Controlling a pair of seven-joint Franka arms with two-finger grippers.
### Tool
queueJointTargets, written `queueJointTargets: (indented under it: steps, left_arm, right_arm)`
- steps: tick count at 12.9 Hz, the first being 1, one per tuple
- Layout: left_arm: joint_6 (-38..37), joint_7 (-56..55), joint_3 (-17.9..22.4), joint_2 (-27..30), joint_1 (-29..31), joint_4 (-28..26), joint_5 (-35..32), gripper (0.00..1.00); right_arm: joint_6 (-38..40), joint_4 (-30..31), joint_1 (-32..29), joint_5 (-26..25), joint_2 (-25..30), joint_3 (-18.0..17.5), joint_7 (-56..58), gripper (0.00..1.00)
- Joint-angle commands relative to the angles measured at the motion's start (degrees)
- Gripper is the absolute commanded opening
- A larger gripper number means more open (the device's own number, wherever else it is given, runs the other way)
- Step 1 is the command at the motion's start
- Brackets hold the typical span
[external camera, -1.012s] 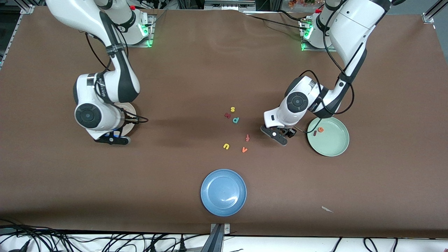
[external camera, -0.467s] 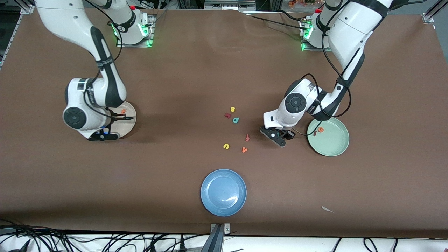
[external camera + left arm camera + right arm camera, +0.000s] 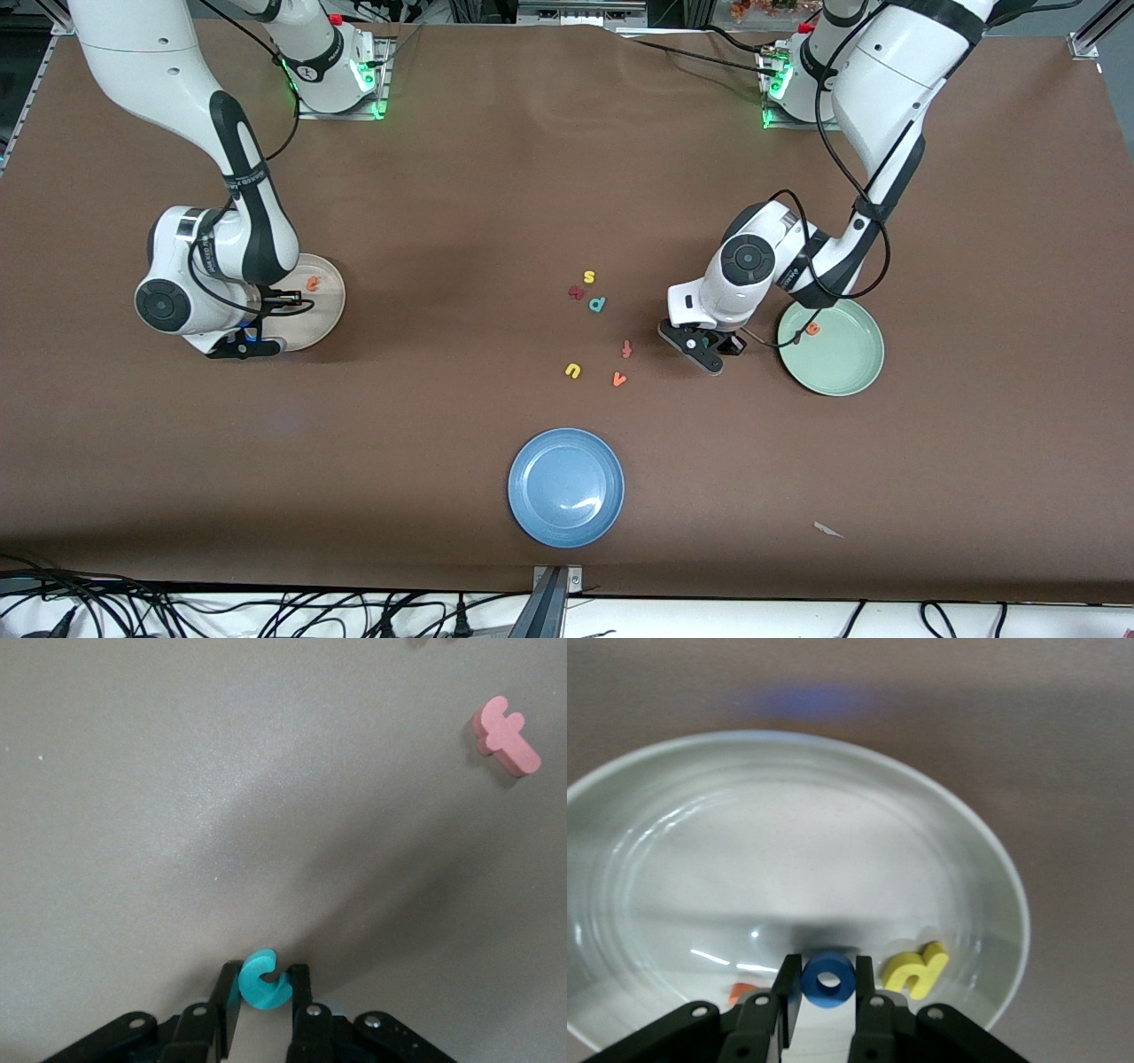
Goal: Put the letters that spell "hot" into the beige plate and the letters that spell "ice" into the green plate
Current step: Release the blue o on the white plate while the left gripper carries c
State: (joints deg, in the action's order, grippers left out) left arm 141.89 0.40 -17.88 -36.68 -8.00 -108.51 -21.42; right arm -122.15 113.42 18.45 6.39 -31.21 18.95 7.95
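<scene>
My left gripper (image 3: 708, 344) is down at the table beside the green plate (image 3: 837, 359), shut on the teal c (image 3: 262, 983), which sits between its fingers (image 3: 229, 992). An orange e (image 3: 812, 329) lies in the green plate. My right gripper (image 3: 252, 338) hangs over the beige plate (image 3: 326, 306) at the right arm's end, shut on the blue o (image 3: 828, 980). In that plate lie the yellow h (image 3: 916, 970) and the orange t (image 3: 312, 283); the right wrist view shows only a corner of the t (image 3: 742, 994).
Loose letters lie mid-table: a yellow s (image 3: 588, 277), a dark red letter (image 3: 576, 291), a teal p (image 3: 597, 304), a red f (image 3: 626, 349), a yellow u (image 3: 573, 370), an orange v (image 3: 619, 379). A blue plate (image 3: 566, 486) sits nearest the front camera.
The left gripper's jaws have closed onto the teal c. The right arm has drifted toward its own end of the table with the blue o, uncovering more of the beige plate and the t.
</scene>
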Motion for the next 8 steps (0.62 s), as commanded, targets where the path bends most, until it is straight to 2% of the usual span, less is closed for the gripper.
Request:
queueJointTargets:
  steps: [1,2,3,5,8]
  left_arm:
    - [-0.6,0.0,0.0,1.3,1.2,1.2,-1.9,0.06]
    - [-0.8,0.4,-0.1,2.5,1.7,1.2,-1.6,0.06]
    - [-2.1,1.0,-0.2,3.5,2.6,1.2,-1.4,0.06]
    - [-5.5,5.5,-0.2,5.7,4.6,1.3,-1.3,0.04]
    - [-7.2,19.1,-0.2,7.1,9.3,1.2,1.0,0.04]
  right_arm:
    - [-0.5,0.6,0.3,3.1,0.2,0.0,1.1,0.23]
    - [-0.5,0.4,0.3,3.1,0.2,0.0,1.2,0.50]
    - [-0.5,0.1,0.3,3.1,0.4,0.0,1.2,1.00]
    - [0.8,-1.4,0.3,3.1,2.0,0.0,0.8,1.00]
    - [6.0,-5.6,0.3,3.3,6.4,0.6,-0.1,1.00]
